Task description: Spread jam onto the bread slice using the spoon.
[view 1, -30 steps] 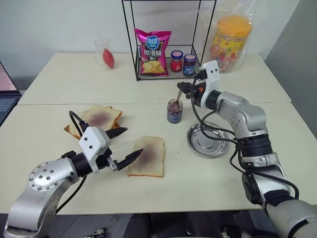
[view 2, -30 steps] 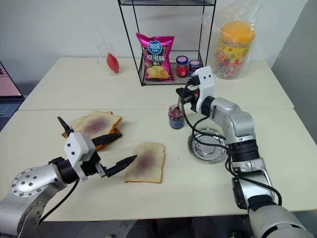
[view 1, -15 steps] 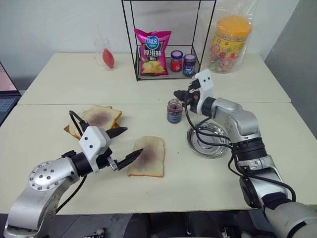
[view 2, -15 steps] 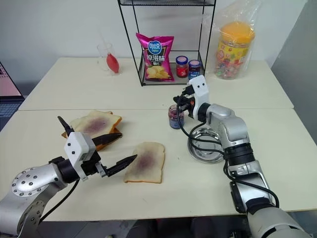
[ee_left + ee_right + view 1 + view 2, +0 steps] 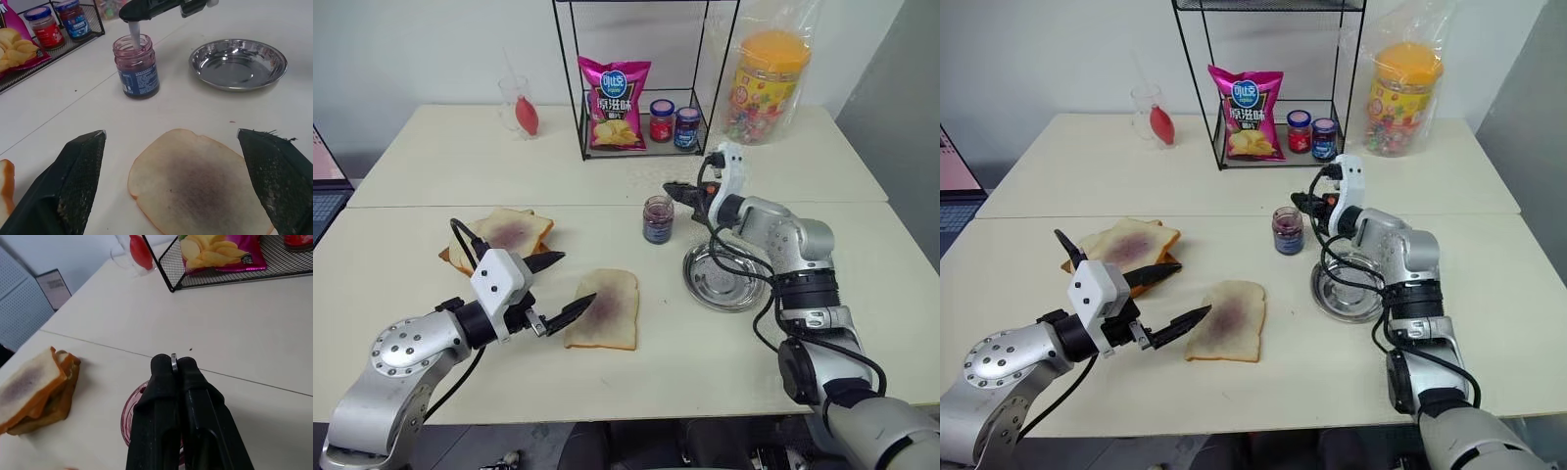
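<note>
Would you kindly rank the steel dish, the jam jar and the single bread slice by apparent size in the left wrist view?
1. bread slice, though it lies nearest the camera
2. steel dish
3. jam jar

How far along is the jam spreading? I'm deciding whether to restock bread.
Done: the bread slice already carries a purplish smear. In hand: the right gripper is shut on the spoon, which dips into the jam jar. Left: carrying jam to the slice and spreading it. The left gripper is open beside the slice.
</note>
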{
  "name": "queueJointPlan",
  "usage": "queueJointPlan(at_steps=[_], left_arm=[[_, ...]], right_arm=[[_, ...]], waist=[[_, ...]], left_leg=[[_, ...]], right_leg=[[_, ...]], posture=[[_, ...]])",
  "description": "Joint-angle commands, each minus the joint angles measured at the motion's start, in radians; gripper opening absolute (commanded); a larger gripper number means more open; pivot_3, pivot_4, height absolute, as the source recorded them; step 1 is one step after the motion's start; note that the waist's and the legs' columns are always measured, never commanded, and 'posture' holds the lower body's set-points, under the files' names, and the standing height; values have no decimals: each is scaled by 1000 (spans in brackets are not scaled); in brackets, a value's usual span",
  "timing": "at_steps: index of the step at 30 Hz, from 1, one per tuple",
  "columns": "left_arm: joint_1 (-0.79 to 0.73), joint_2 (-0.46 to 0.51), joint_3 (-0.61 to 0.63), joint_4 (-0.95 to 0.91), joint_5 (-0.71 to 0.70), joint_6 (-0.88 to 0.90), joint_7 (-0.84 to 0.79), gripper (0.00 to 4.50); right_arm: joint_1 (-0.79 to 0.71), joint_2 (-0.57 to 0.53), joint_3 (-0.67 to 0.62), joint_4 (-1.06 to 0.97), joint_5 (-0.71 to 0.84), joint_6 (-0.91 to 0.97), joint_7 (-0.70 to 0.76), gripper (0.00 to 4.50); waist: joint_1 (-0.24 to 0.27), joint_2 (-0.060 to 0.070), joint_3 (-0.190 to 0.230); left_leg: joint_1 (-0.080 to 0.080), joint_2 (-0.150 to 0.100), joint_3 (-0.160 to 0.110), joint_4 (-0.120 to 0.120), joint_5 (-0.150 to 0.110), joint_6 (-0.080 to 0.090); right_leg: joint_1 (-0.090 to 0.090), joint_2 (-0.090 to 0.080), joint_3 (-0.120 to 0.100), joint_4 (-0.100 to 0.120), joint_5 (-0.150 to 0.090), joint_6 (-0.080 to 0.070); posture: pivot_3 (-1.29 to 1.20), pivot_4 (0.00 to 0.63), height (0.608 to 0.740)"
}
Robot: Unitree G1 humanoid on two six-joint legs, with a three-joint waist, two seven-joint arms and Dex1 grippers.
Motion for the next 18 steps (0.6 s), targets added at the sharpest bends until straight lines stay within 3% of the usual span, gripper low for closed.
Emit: queueJointPlan(at_steps=[1, 18], left_arm=[[-12, 7, 4, -32, -8, -7, 1, 4500], [-17, 10, 6, -34, -10, -3, 0, 4500]], right_arm=[[-53, 18, -65, -9, 70, 35, -25, 20], [-89, 34, -173, 37, 149, 102, -121, 20]], waist=[[-1, 0, 0], [-2, 0, 0]], left_leg=[[0, 0, 0, 0, 0, 0], [0, 0, 1, 0, 0, 0]], right_leg=[[0, 0, 0, 0, 0, 0], [0, 0, 0, 0, 0, 0]], posture=[[0, 150, 740], [0, 150, 740]])
